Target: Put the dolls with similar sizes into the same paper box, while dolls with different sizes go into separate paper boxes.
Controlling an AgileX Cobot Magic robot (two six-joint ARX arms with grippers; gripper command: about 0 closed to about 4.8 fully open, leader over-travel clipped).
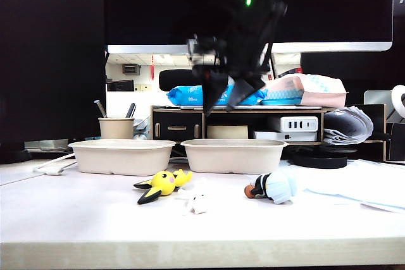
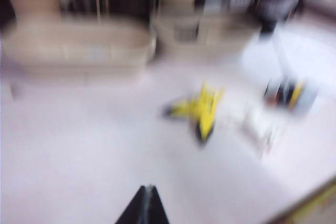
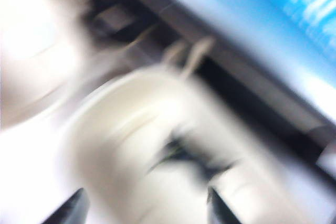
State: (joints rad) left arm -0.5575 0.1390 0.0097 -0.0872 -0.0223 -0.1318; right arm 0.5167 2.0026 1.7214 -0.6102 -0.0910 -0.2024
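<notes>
Right tool [image 1: 226,96] released, jaws apart, above right paper box [image 1: 233,155]; black doll [image 3: 186,156] inside. Left tool [image 2: 144,208] clenched over surface [image 1: 95,210]. Yellow doll [image 1: 162,184] on surface.

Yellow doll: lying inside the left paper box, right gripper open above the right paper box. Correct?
Not quite. The exterior view shows the yellow doll lying on the table in front of the left paper box, not inside it. The right gripper does hang open above the right paper box.
</notes>
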